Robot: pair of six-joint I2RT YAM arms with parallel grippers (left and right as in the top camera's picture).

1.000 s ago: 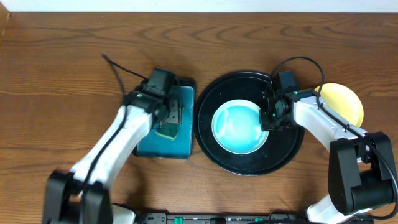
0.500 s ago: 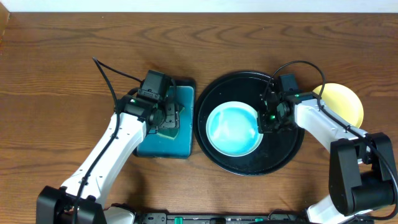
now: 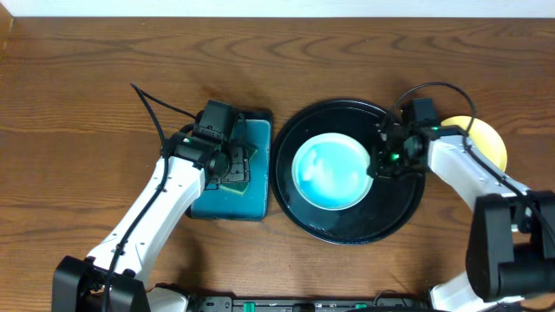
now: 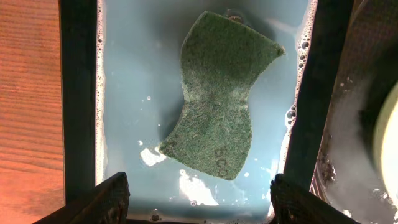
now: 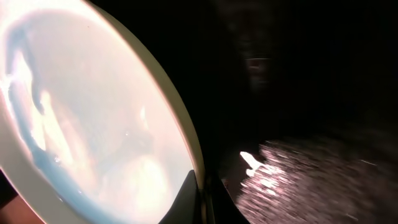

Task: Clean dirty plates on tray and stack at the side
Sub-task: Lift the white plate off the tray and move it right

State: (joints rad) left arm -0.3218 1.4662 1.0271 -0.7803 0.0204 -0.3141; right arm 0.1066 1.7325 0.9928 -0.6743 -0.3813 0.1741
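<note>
Two arms low, right at plate [image 3: 329, 171]

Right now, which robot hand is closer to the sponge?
Left. The left gripper hovers open right above the sponge; the right gripper is far off, pinching the plate's rim.

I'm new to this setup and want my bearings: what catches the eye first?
A mint plate on the round black tray has its rim pinched by the right fingers. Beside it, a green sponge lies in soapy water in the teal-lined tray, below the open left fingers.
</note>
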